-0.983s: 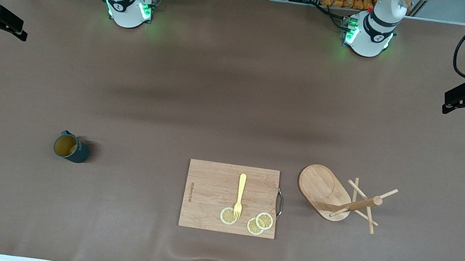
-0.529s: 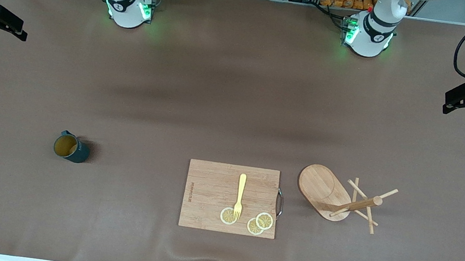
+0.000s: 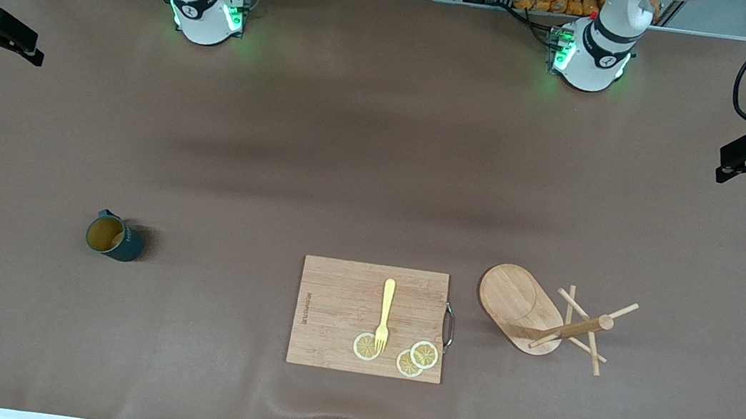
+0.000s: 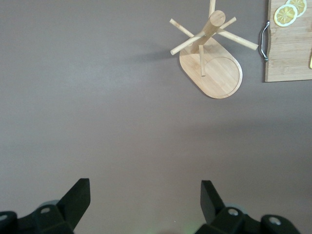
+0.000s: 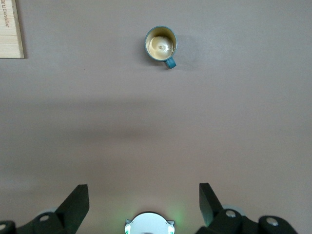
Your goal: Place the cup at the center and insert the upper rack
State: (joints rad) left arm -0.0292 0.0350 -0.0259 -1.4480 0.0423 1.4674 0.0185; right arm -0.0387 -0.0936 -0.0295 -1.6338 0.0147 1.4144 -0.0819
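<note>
Front view: the cup (image 3: 113, 238) sits low in the frame toward the right arm's end of the bench (image 3: 378, 167), upright, with its mouth up and its loop handle turned up-frame toward the robots' bases. The upper rack (image 3: 546, 319) is at about the same height in the frame toward the left arm's end. It lies just beside the cutting board (image 3: 338, 313), which carries a fork (image 3: 385, 312) and lemon slices (image 3: 415, 358). The rack's oval base lies flat with its long axis running diagonally. The post rises from the end nearer the camera and looks upright to me, with thin pegs crossing near the top. The right gripper (image 3: 13, 39) and the left gripper (image 3: 741, 153) hang at the frame's side edges, well apart from everything. Both arms wait.

Left wrist view: the jaws are spread wide with nothing between them, over bare bench. The rack shows farther off, its post and pegs fanned over the oval base.

Right wrist view: these jaws are likewise released and empty. The cup is in sight well ahead of them, its tan inside facing up.

The cup looks stiff, light and glazed, so probably slick. Pinching across the rim wall or the handle seems safest. The rack is rigid wood and top-light. I would grip the post, since the slender pegs might snap.
</note>
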